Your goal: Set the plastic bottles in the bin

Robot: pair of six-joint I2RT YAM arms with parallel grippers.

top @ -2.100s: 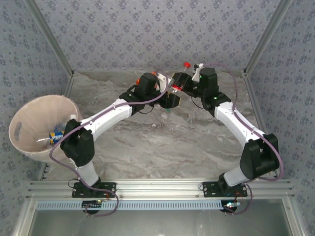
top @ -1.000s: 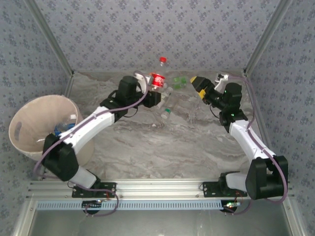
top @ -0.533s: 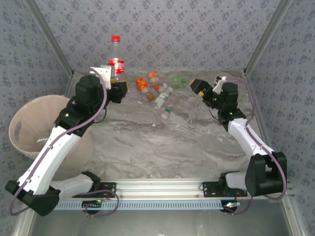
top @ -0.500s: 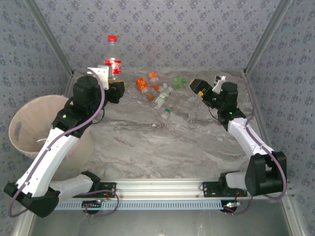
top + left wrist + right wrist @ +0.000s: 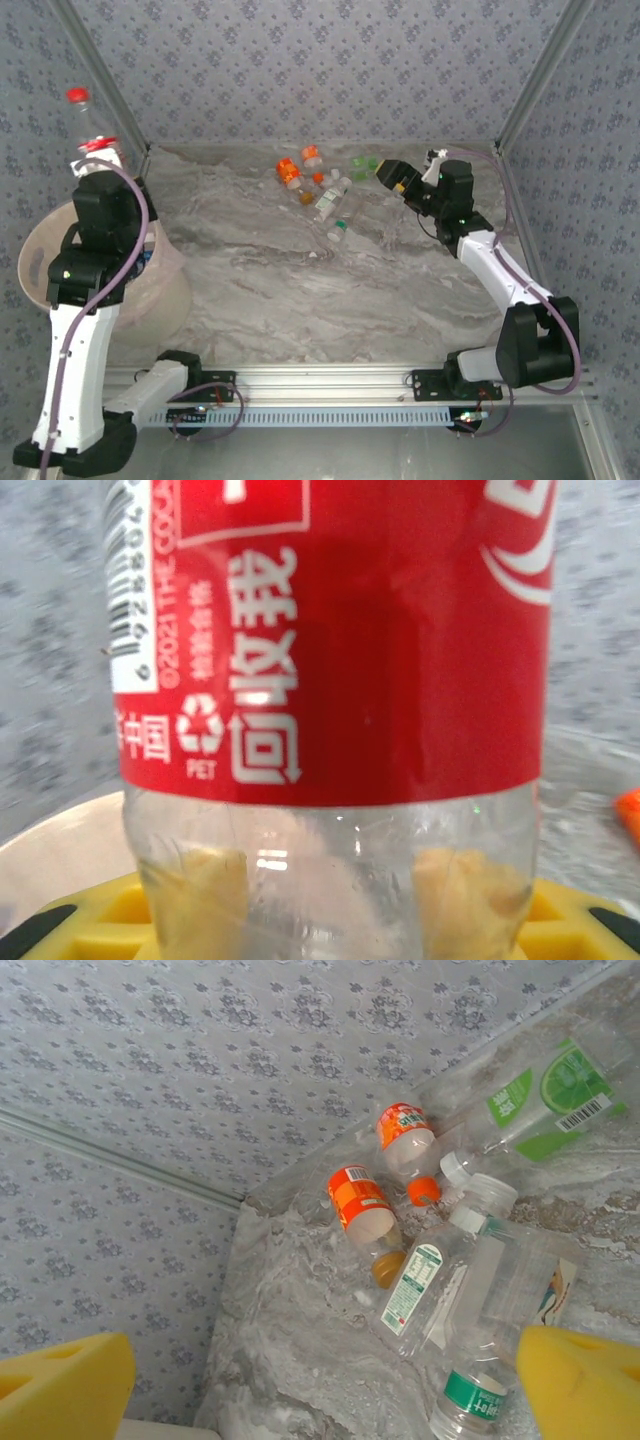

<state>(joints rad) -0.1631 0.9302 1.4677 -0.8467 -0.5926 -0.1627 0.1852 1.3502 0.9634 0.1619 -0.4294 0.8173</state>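
Observation:
My left gripper is raised over the pale pink bin at the left and is shut on a red-labelled, red-capped bottle held upright. In the left wrist view that bottle stands between the yellow fingers. Several plastic bottles lie at the back of the table. My right gripper hovers open just to their right. The right wrist view has two orange-labelled bottles, a lime-labelled one, a white-labelled one and a green-labelled one ahead of the open gripper.
Patterned walls enclose the marble table at the back and both sides. An aluminium rail with the arm bases runs along the near edge. The bin sits off the table's left edge.
My left arm has swung left from the back of the table, carrying the red-labelled bottle to above the bin. My right gripper has edged away from the bottle cluster and stays open.

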